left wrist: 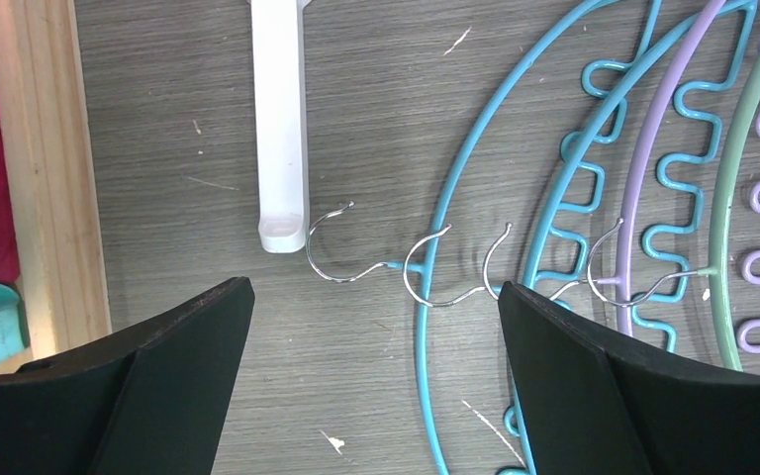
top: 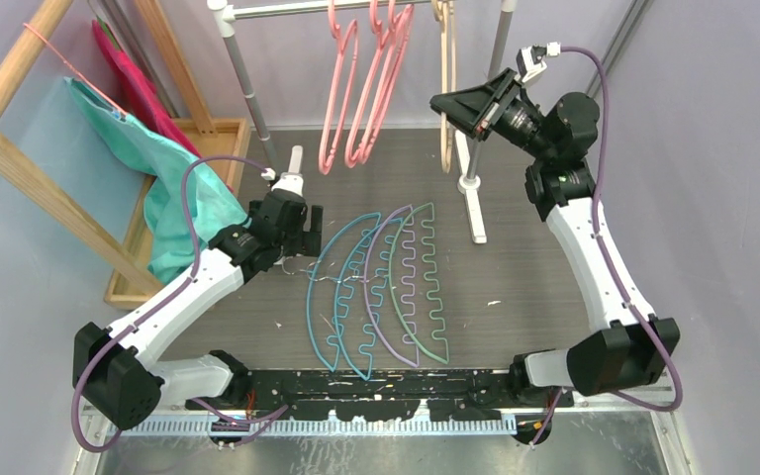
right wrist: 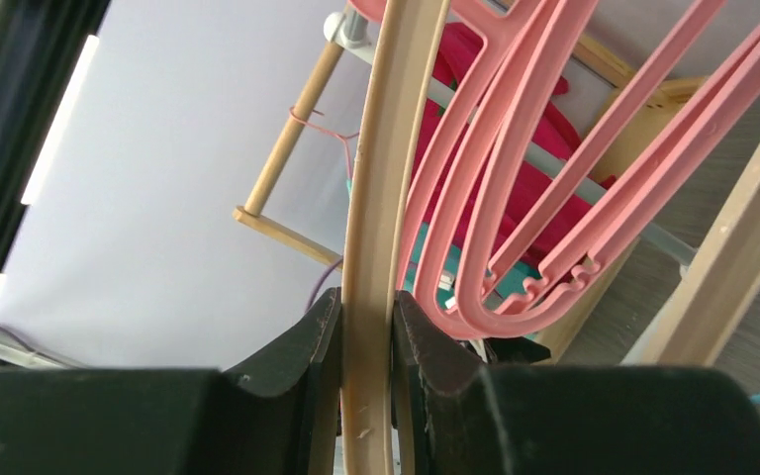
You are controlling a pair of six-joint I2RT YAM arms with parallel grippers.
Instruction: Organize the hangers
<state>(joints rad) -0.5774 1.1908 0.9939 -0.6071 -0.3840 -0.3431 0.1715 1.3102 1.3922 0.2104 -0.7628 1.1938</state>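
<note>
Several thin arched hangers lie on the table: blue (top: 319, 287), teal (top: 351, 297), purple (top: 381, 287) and green (top: 426, 287), hooks pointing left. In the left wrist view the blue hanger (left wrist: 465, 178) and its steel hook (left wrist: 332, 247) lie just ahead. My left gripper (top: 297, 236) (left wrist: 376, 346) is open and empty beside the hooks. Pink hangers (top: 366, 89) (right wrist: 554, 188) hang on the rail. My right gripper (top: 455, 107) (right wrist: 368, 327) is shut on a beige hanger (top: 446, 89) (right wrist: 386, 178) at the rail.
The white-and-steel garment rail (top: 480, 148) stands at the back, one white foot (left wrist: 280, 129) close to my left gripper. A wooden frame rack (top: 20, 168) with teal (top: 173, 198) and magenta cloth stands at the left.
</note>
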